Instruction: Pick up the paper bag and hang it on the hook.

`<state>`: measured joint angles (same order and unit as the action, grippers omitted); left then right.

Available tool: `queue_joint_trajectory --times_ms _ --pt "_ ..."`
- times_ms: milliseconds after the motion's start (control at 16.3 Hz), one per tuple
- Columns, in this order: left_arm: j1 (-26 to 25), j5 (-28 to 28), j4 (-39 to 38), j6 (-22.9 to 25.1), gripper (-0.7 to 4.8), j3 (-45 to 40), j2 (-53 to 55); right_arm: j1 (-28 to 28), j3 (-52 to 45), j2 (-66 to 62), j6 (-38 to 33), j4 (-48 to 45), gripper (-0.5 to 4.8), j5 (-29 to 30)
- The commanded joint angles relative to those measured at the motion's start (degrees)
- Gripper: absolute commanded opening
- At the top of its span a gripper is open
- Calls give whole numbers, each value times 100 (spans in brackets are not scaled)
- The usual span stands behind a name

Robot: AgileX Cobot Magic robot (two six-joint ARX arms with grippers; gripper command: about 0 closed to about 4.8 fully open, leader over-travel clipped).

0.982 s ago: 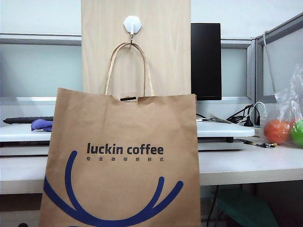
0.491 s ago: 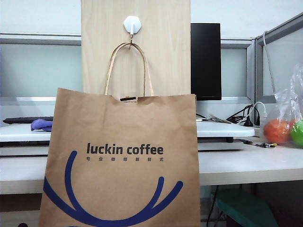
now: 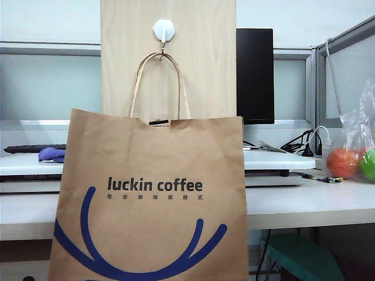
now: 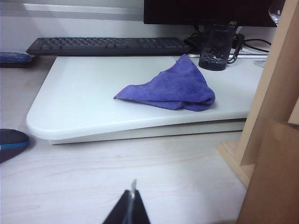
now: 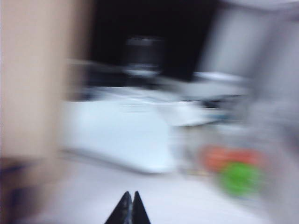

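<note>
Paper bag (image 3: 149,199) hangs upright against the wooden board (image 3: 205,64), its twisted handle looped over the prong of the white hook (image 3: 164,30). Long axis runs top to bottom; mouth up, printed face toward your exterior camera, bottom edge cut off by the frame. That view gives you no arm and no gripper.

Left wrist view adds what the bag hides: a purple cloth (image 4: 170,88) bunched on a white platform (image 4: 70,107) beside the board's foot, a keyboard (image 4: 110,45) behind it. Left gripper (image 4: 132,205) sits low over the tabletop (image 4: 140,172), tips pressed together, holding nothing.

Right wrist view is smeared with blur. You can make out a tan surface along one edge, which could be board or bag, and the orange and green fruit bag (image 5: 236,170), which the exterior view puts well right of the board. Right gripper (image 5: 129,205) tips meet in a point, pinching nothing.
</note>
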<state>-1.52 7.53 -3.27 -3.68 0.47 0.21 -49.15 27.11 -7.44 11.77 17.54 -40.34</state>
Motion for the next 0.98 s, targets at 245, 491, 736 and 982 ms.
queue_joint_trajectory --times_ms 245,491,736,982 --pt "4 22 50 22 -6 7 0 2664 -2168 173 -295 -2380 -4 3591" --pt "4 22 48 22 -6 7 0 3880 -2430 632 -1377 -2061 -4 3665" --pt "4 22 44 22 -6 7 0 4374 -2430 730 -1585 -1917 -4 3569" --pt "4 22 39 22 -5 7 0 4465 -2636 730 -1569 -1954 -4 3397"
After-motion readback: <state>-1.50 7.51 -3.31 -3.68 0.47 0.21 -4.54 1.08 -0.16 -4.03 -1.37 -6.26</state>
